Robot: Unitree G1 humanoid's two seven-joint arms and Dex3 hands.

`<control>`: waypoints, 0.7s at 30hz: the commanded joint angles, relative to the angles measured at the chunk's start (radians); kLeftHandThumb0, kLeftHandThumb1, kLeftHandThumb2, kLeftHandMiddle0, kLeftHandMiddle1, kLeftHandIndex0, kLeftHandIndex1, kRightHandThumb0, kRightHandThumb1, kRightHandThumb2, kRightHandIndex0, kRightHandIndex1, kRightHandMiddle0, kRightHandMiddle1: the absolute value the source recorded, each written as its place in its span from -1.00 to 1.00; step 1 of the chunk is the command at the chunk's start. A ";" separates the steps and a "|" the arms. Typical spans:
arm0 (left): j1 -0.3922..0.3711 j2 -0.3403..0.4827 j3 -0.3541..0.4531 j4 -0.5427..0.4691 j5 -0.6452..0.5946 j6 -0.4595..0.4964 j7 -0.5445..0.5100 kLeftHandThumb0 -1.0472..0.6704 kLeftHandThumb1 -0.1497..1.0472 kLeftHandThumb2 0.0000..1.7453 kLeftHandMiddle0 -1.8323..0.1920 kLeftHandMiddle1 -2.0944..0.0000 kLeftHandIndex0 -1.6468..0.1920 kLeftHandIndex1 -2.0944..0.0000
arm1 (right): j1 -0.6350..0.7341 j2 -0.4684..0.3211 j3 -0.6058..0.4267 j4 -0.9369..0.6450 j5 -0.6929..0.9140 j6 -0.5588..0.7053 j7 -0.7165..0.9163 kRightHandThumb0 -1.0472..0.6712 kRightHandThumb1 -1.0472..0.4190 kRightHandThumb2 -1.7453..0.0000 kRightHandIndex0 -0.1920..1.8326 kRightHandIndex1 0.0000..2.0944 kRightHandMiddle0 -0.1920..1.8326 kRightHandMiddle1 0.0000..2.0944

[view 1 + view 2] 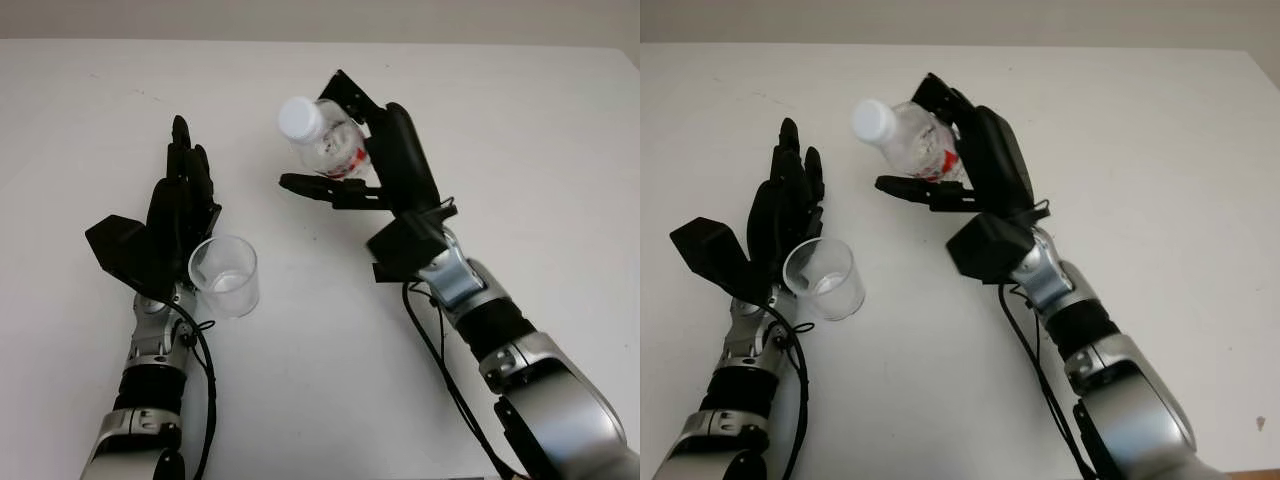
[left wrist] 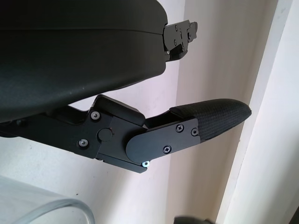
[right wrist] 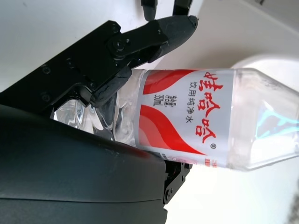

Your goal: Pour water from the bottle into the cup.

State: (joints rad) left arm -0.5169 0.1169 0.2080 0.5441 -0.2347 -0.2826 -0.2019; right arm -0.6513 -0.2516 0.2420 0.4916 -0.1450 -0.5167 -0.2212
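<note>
From the head views we see our right hand (image 1: 345,150) at one o'clock grasping the white-capped bottle (image 1: 322,135) above the table (image 1: 520,140), our open left hand (image 1: 180,205) touching the cup (image 1: 225,275) at nine o'clock, while the right wrist view shows fingers (image 3: 154,35) clamped around the bottle's red label (image 3: 187,116).

One bottle (image 1: 322,138), one cup (image 1: 225,276), two hands.

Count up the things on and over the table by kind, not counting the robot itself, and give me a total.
Bottles: 1, the clear water bottle with a white cap, held in the right robot hand above the table.
Cups: 1, the clear plastic cup standing beside the open left robot hand.
Total: 2
</note>
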 commanded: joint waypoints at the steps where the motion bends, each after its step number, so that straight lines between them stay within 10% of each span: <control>1: 0.014 0.003 0.003 0.000 -0.003 0.007 -0.005 -0.75 1.00 -0.18 1.00 0.98 1.00 1.00 | 0.062 0.007 -0.049 -0.112 0.031 0.048 0.033 -0.22 -1.00 0.59 0.38 1.00 0.10 1.00; 21: 0.026 -0.013 -0.007 -0.007 -0.005 0.011 -0.021 -0.75 1.00 -0.18 1.00 1.00 1.00 1.00 | 0.389 0.035 -0.345 -0.763 0.378 0.729 0.251 -0.26 -1.00 0.63 0.23 1.00 -0.09 1.00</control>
State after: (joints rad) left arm -0.5079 0.1115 0.2033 0.5354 -0.2352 -0.2731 -0.2159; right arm -0.2741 -0.2138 -0.0872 -0.2206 0.2136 0.1850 0.0238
